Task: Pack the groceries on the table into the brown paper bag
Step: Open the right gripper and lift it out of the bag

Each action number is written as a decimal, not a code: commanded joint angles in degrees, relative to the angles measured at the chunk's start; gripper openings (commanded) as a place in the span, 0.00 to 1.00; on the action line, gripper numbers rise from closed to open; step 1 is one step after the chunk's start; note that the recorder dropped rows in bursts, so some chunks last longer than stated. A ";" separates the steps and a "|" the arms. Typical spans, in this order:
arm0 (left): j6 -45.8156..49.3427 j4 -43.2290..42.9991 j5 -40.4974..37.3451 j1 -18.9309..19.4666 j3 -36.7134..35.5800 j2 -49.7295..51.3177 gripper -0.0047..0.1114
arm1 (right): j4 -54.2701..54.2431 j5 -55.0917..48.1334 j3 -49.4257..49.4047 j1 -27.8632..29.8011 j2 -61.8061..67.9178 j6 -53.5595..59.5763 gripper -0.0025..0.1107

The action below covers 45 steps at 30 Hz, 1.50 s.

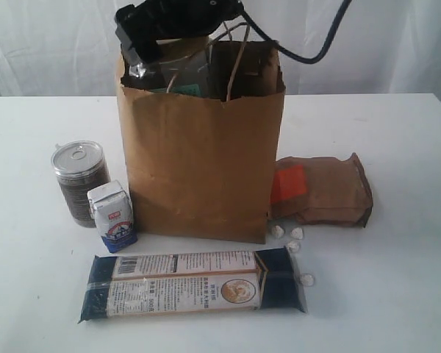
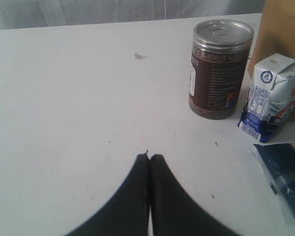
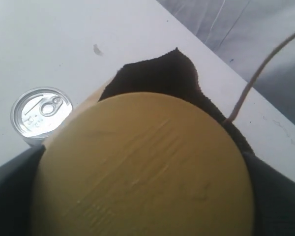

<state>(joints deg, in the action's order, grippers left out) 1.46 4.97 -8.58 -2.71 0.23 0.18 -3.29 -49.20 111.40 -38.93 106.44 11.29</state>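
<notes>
The right gripper (image 1: 169,44) clamps a gold-lidded jar (image 3: 142,167) between wide-set jaws, seemingly right in the mouth of the brown paper bag (image 1: 198,162), which stands upright on the table (image 1: 397,294). The left gripper (image 2: 150,158), its fingers pressed together, hovers still above the table, well away from the metal-lidded can (image 2: 219,69) and the small carton (image 2: 273,96). The noodle pack (image 1: 195,283), pouch (image 1: 323,187) and candies (image 1: 295,234) lie by the bag's foot.

A white curtain (image 1: 51,44) hangs in soft vertical folds behind the wide white table (image 1: 397,294). The light is even and diffuse, casting only faint shadows. A few small dark specks mark the tabletop.
</notes>
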 commanded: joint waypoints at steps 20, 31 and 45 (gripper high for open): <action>0.03 0.53 -0.03 -0.26 -0.23 -0.18 0.04 | 7.87 -6.78 -0.91 0.23 -1.26 -7.14 0.72; 0.03 0.53 -0.03 -0.26 -0.23 -0.18 0.04 | 7.86 -8.73 -0.91 0.23 -1.13 -7.14 0.92; 0.03 0.53 -0.03 -0.26 -0.23 -0.18 0.04 | 7.85 -11.33 -0.91 0.12 -2.67 -7.04 0.92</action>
<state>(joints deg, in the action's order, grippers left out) 1.46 4.97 -8.58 -2.71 0.23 0.18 4.57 -59.85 110.66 -38.93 104.89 4.08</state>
